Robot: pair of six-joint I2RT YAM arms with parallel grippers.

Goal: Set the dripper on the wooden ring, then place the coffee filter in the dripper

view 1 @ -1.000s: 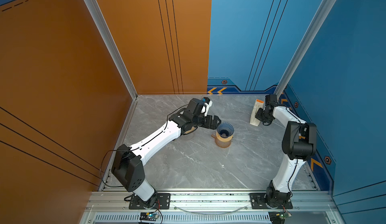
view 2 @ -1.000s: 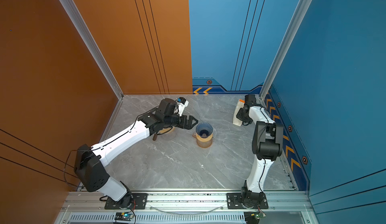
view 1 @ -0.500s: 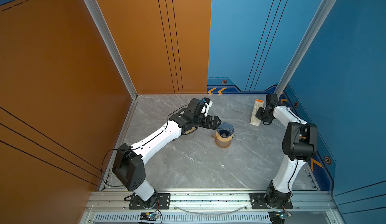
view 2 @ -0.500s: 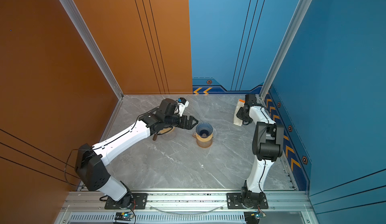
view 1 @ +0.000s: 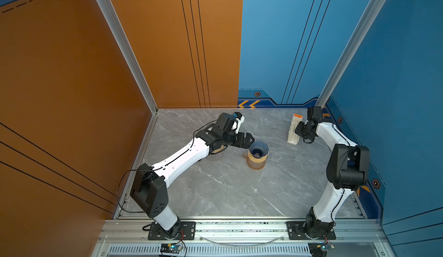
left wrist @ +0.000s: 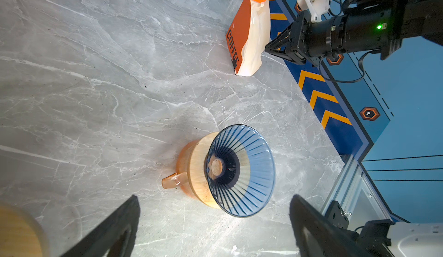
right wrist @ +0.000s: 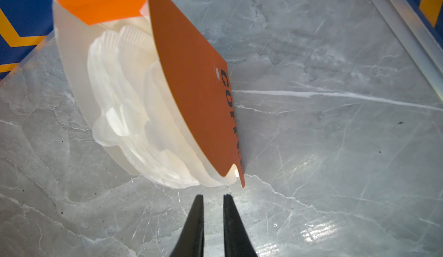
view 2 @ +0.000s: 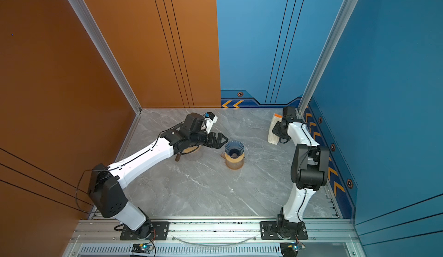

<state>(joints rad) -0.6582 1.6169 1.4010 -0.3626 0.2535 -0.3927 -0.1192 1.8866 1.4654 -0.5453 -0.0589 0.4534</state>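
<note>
Cameras overhead both gave you one blue dripper (view 1: 258, 147) seated on one amber carafe (view 1: 256, 163) mid-desk (view 1: 215, 191). One filter pack (view 1: 294, 129) stood at the far right, and there were two arms. Only the left wrist view showed you the left end effector (left wrist: 213, 197) released wide and empty, the dripper just ahead of its fingers (left wrist: 119, 219), untouched. Only the right wrist view showed the right end effector (right wrist: 213, 197) almost clenched, grasping nothing, tips just short of the pack's corner. White coffee filters (right wrist: 124, 114) sat inside the pack, too overlapped to count.
</note>
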